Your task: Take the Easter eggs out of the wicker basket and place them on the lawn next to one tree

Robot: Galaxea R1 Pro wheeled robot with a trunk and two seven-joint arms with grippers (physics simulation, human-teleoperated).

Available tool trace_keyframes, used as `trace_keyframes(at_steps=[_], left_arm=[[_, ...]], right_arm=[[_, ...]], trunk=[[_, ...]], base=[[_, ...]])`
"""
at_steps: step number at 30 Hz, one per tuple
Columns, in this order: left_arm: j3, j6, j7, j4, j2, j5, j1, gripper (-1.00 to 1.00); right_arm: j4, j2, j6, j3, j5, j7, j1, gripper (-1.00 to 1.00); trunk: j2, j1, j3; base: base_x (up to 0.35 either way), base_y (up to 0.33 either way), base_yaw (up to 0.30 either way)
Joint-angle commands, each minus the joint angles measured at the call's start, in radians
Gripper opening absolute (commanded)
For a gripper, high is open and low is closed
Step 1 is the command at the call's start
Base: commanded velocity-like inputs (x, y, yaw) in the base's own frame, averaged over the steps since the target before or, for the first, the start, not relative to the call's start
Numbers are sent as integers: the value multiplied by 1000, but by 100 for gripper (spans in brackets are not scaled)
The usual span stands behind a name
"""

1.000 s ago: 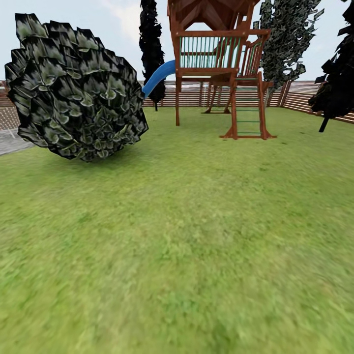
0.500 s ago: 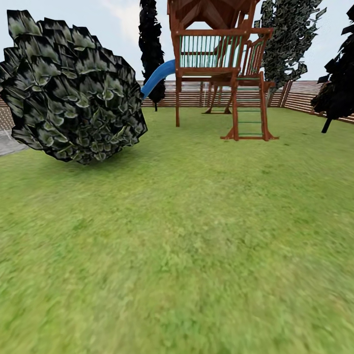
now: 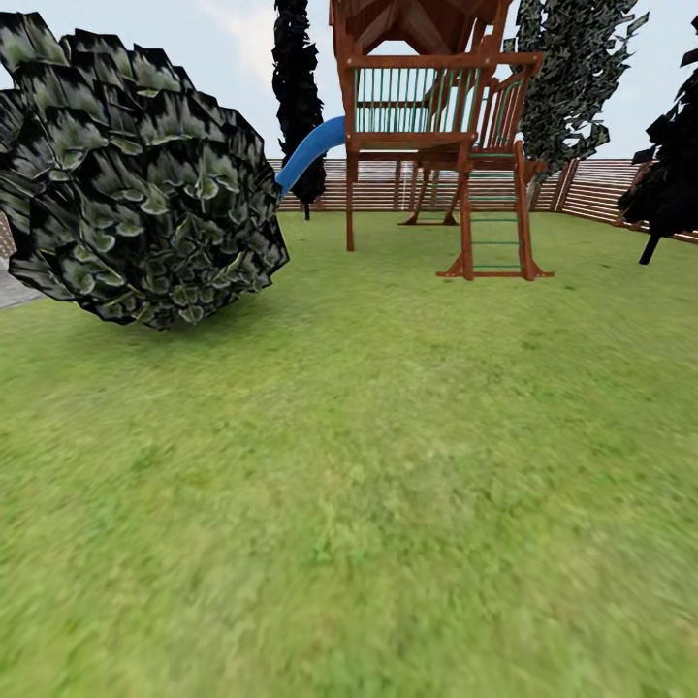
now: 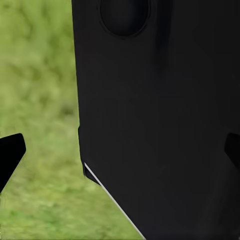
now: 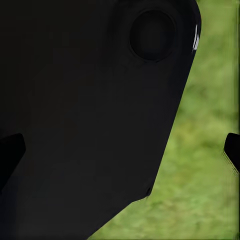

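The lawn spreads as short green grass across the head view. A tree with dark, pale-spotted leaves rises at the back behind the wooden playset, which hides its trunk. The Easter eggs and the wicker basket are out of view. In the left wrist view my left gripper is open, its dark fingertips wide apart at the picture's edges, with a black part of the robot and grass behind. My right gripper is open in the same way, with nothing between its fingers.
A big round trunkless bush stands at the left. A wooden playset with a blue slide stands ahead. Thin black trees and a slatted fence line the back. Grey paving shows at the far left.
The whole head view has shifted: the bush looms larger and further left, the playset sits slightly right and lower. That is the camera moving forward; nothing in the scene itself moved.
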Motion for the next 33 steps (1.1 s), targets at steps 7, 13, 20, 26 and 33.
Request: trace_keyframes(at_steps=[7, 13, 20, 26, 33], left_arm=[[0, -2, 1, -1, 0, 1, 0, 100], [0, -2, 1, 0, 0, 1, 0, 100], [0, -2, 1, -1, 0, 1, 0, 100], [0, -2, 1, -1, 0, 1, 0, 100], [0, -1, 1, 0, 0, 1, 0, 100]], right_arm=[[1, 0, -3, 2, 4, 0, 0, 100], [1, 0, -3, 2, 4, 0, 0, 100], [1, 0, -3, 2, 4, 0, 0, 100], [1, 0, -3, 2, 4, 0, 0, 100], [1, 0, -3, 2, 4, 0, 0, 100]], trunk=[[0, 0, -1], [0, 0, -1], [0, 0, -1], [0, 0, -1], [0, 0, -1]], base=[[293, 0, 0], [294, 0, 0], [293, 0, 0], [293, 0, 0], [291, 0, 0]])
